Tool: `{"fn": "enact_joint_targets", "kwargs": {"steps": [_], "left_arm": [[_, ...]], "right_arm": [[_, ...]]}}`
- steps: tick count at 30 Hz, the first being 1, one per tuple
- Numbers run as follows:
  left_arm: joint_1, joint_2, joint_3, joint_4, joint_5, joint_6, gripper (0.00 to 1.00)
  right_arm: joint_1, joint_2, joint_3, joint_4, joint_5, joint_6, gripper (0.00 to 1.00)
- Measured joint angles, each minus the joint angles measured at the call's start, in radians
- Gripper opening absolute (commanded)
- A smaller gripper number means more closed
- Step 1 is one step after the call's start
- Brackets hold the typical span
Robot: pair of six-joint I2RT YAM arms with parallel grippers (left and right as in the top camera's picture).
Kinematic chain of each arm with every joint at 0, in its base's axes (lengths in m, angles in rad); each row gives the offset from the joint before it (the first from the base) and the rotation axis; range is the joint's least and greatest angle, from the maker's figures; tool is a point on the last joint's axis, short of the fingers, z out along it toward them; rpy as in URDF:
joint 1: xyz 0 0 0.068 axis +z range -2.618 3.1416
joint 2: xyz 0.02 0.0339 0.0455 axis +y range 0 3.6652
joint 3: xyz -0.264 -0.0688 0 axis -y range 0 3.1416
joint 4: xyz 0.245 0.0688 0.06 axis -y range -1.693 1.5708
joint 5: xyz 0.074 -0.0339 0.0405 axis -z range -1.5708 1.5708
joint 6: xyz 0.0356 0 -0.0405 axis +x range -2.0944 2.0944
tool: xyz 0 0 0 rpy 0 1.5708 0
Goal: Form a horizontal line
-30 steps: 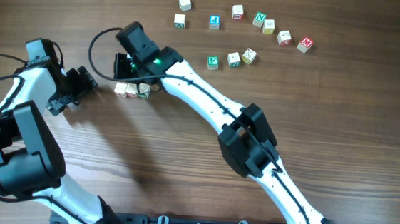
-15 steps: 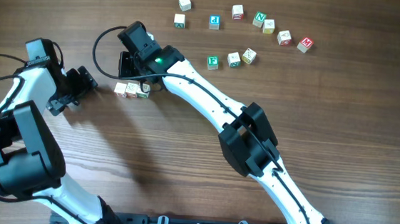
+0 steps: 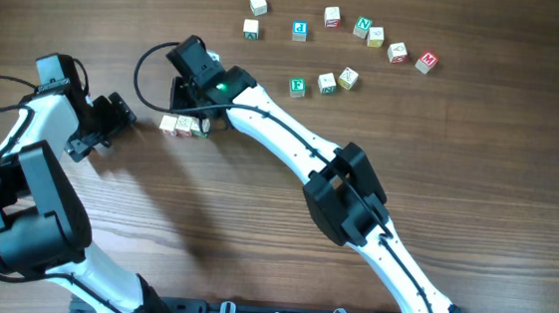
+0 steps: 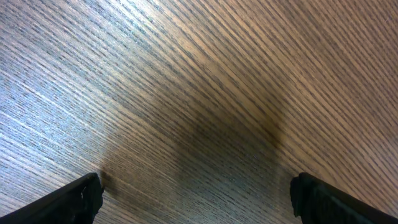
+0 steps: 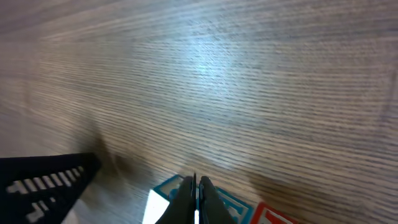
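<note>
The horizontal line (image 3: 184, 124) is a short row of three pale letter cubes, edge to edge, left of the table's middle. My right gripper (image 3: 187, 106) hangs just behind the row with its fingers pressed together. In the right wrist view the shut fingertips (image 5: 196, 194) sit over a green-framed cube (image 5: 231, 203), with a red-framed cube (image 5: 268, 215) to its right. My left gripper (image 3: 115, 116) is open and empty, a little to the left of the row. The left wrist view shows only bare wood between its wide-apart fingers (image 4: 199, 199).
Several single letter cubes lie scattered at the back: a blue-lettered one (image 3: 299, 30), white ones (image 3: 258, 4), a green one (image 3: 363, 26), a red one (image 3: 426, 61) and a trio nearer the middle (image 3: 327, 83). The right arm (image 3: 291, 142) crosses the table diagonally.
My right gripper has drifted a little to the right and down over the row. The cubes and my left arm have hardly moved.
</note>
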Motion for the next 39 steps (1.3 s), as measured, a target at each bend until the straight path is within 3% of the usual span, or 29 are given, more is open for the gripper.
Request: {"fn": "enact_joint_targets", "kwargs": {"steps": [39], "left_arm": [[0.0,0.0,0.0,0.0,0.0,0.0,1.0]], "right_arm": [[0.0,0.02,-0.002,-0.032,-0.02,-0.005,0.05]]}}
